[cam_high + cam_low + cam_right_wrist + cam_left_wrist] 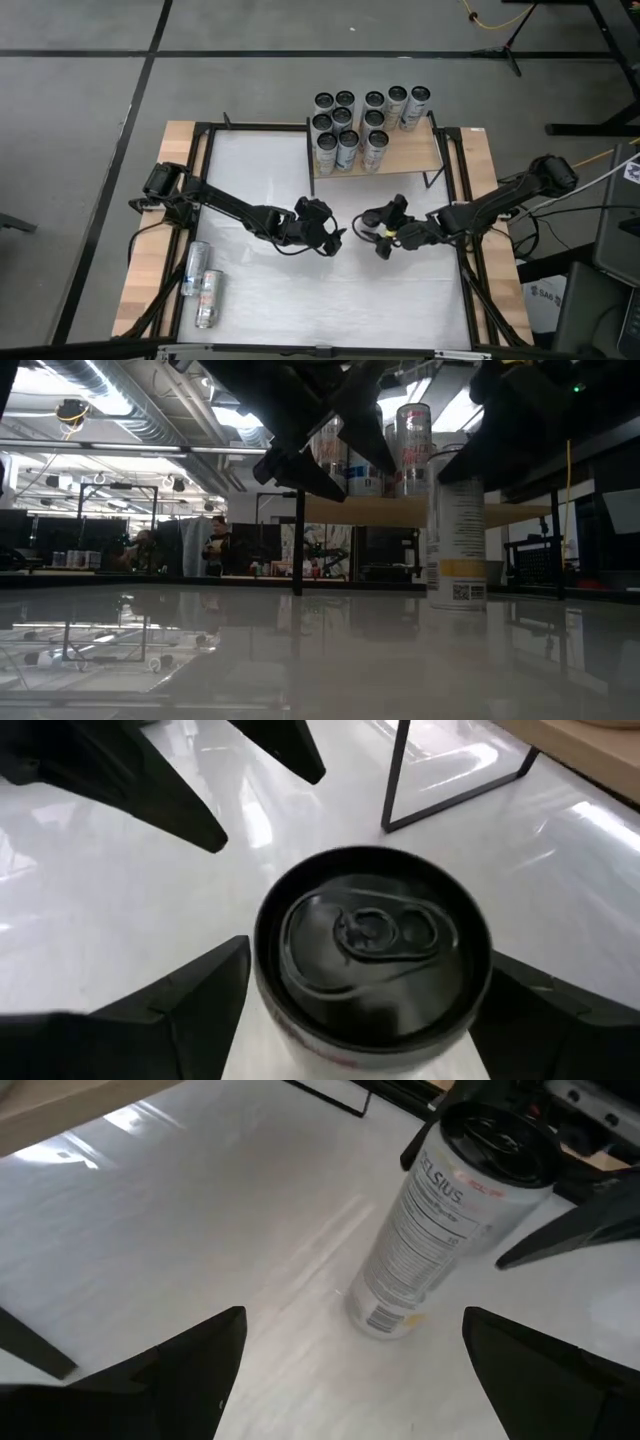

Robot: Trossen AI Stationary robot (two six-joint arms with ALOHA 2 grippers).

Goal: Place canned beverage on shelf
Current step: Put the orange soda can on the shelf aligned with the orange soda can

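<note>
A white-and-silver beverage can point(420, 1230) with a black top point(375, 945) stands upright on its base on the white tabletop, near the middle. My right gripper point(372, 232) is above it, slanting down, open, with one finger on either side of the can's upper part point(375, 1020). My left gripper point(335, 238) is open and empty, just to the table's left of the can, and it also shows in its own wrist view point(350, 1350). The shelf point(420, 152), a pale wood board on black posts, stands at the far side and carries several upright cans point(365, 120). My right gripper's fingers point(200, 1000) stand close beside the can's wall just under its rim, coming at a slant from above. The can stays upright with its base on the table. Whether the fingers touch it I cannot tell.
Two more cans point(200, 280) lie on their sides by the table's left wooden strip. The shelf's black posts point(395, 780) stand just beyond the can. The shelf's near right part point(420, 152) is bare. People and desks show in the room behind point(215, 545).
</note>
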